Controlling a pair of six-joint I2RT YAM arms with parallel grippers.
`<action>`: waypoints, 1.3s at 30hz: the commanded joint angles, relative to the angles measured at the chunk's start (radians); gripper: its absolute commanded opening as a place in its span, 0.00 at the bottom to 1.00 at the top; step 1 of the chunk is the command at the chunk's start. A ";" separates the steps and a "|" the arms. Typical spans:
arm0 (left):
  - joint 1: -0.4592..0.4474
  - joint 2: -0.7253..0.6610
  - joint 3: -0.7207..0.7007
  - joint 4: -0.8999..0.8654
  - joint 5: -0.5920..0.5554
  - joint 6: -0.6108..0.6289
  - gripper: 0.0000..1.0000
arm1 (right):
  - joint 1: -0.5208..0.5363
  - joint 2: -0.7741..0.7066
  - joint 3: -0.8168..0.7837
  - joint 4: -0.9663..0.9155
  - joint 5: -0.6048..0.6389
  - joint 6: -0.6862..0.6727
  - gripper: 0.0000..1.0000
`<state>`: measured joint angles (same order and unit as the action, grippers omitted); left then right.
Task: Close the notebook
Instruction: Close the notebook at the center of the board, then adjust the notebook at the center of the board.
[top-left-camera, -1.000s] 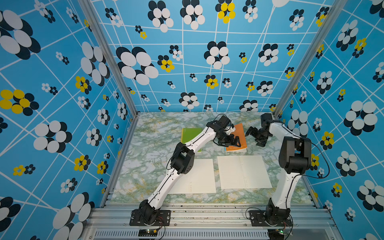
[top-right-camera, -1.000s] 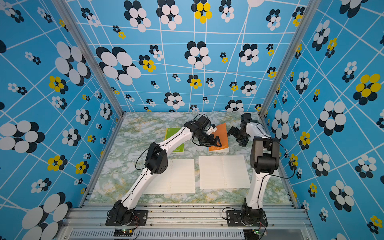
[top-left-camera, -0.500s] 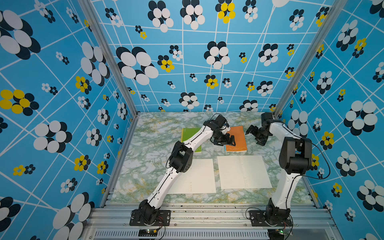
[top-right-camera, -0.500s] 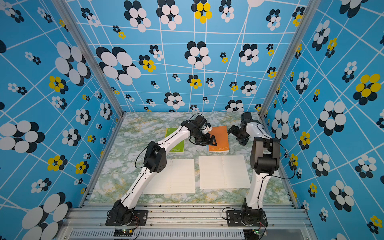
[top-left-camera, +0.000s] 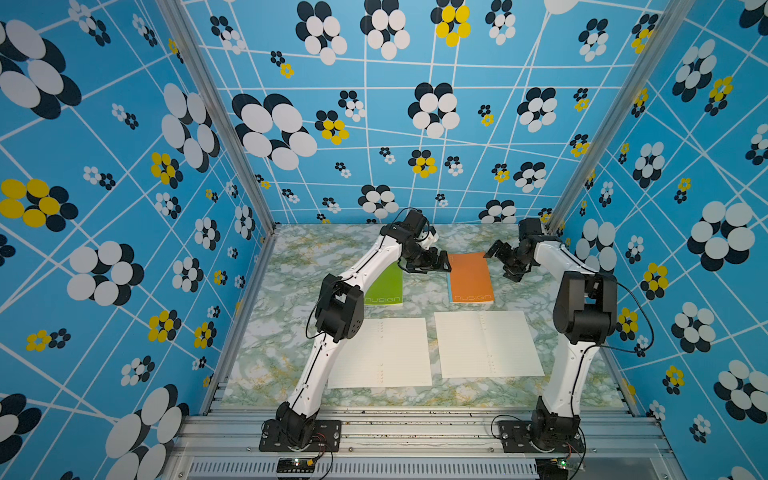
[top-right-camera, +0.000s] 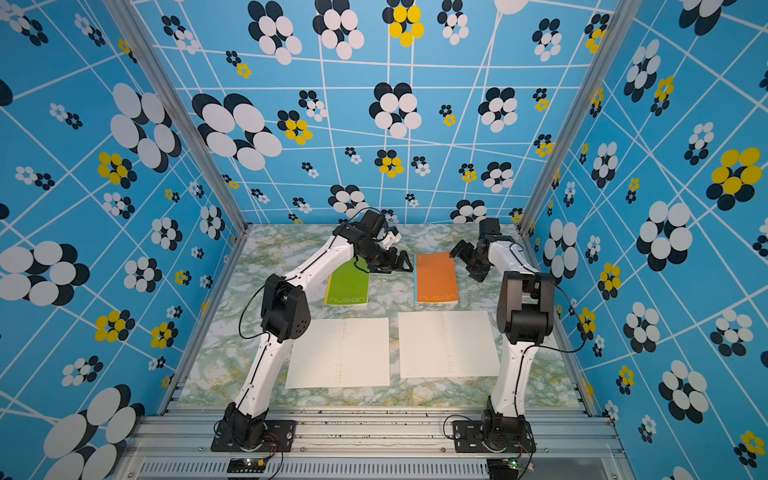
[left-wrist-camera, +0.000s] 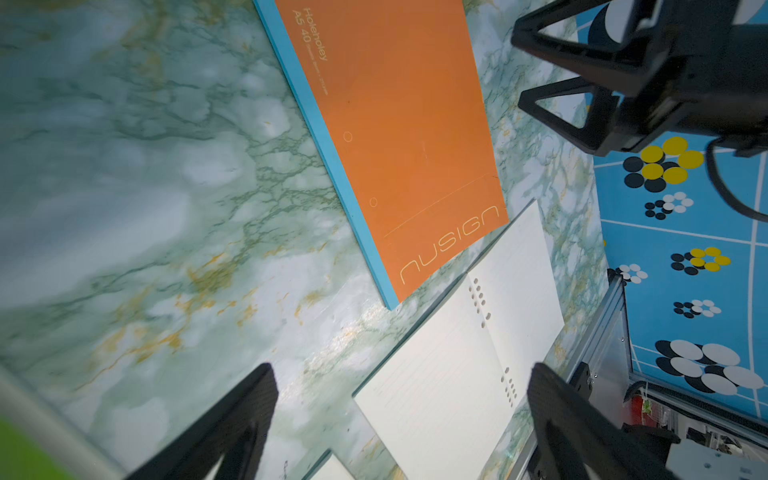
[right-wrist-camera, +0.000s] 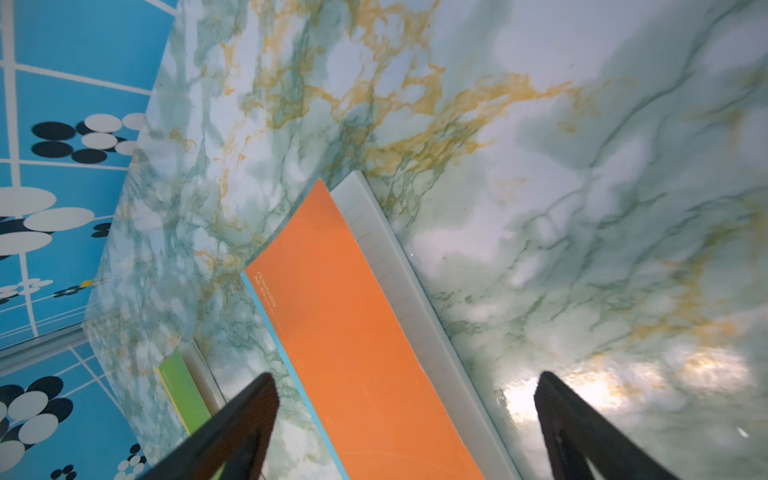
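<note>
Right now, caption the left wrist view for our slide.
Closed orange notebook on the marble table, ahead of the open left gripper.

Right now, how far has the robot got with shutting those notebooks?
Done: the green notebook and orange notebook lie shut at the back. In hand: nothing; the left fingers and right fingers stand open, either side of the orange one. Left: the left open notebook and right open notebook in front, lined pages showing.

The table (top-left-camera: 286, 340) looks like green and white marble, smooth and shiny. The orange notebook (top-left-camera: 469, 276) has a smooth, matt cover. The open white pages (top-left-camera: 486, 345) are plain matt paper.
</note>
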<state>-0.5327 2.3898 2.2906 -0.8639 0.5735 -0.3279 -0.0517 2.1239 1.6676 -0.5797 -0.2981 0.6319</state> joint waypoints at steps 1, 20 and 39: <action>0.061 -0.096 -0.110 0.000 0.012 0.036 0.97 | 0.019 0.045 0.029 -0.016 -0.054 -0.024 0.99; 0.387 -0.392 -0.522 0.039 0.060 0.105 0.98 | 0.108 0.109 0.021 -0.078 -0.004 -0.086 0.99; 0.586 -0.520 -0.761 0.003 0.062 0.253 0.98 | 0.122 0.191 0.152 -0.119 -0.037 -0.101 0.99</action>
<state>0.0273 1.9144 1.5433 -0.8299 0.6289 -0.1238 0.0559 2.2757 1.8267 -0.6479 -0.3271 0.5484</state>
